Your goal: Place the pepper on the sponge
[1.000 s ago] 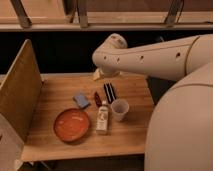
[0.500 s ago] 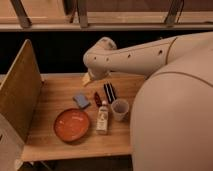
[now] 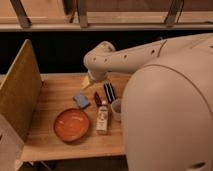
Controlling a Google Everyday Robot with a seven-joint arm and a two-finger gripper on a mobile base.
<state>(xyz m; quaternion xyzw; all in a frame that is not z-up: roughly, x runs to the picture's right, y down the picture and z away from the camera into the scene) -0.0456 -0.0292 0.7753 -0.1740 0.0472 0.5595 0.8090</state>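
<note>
Gripper (image 3: 88, 80): well up at the arm's tip, over the table's (image 3: 50, 102) rear edge, just behind the sponge (image 3: 81, 100). It stands open; cannot tell whether it carries anything. Pepper (image 3: 97, 98) lies on the wood just right of the sponge, not on it. Reads as lining up a pick. Next call: a descent onto the pepper, clear of the black striped object (image 3: 109, 92) and the bottle (image 3: 102, 118).

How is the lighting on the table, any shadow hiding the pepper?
Camera view: warm, dim light; pepper shows dark yet visible beside the sponge; background band is black; the claw hangs near the table's far edge, under the arm.
</note>
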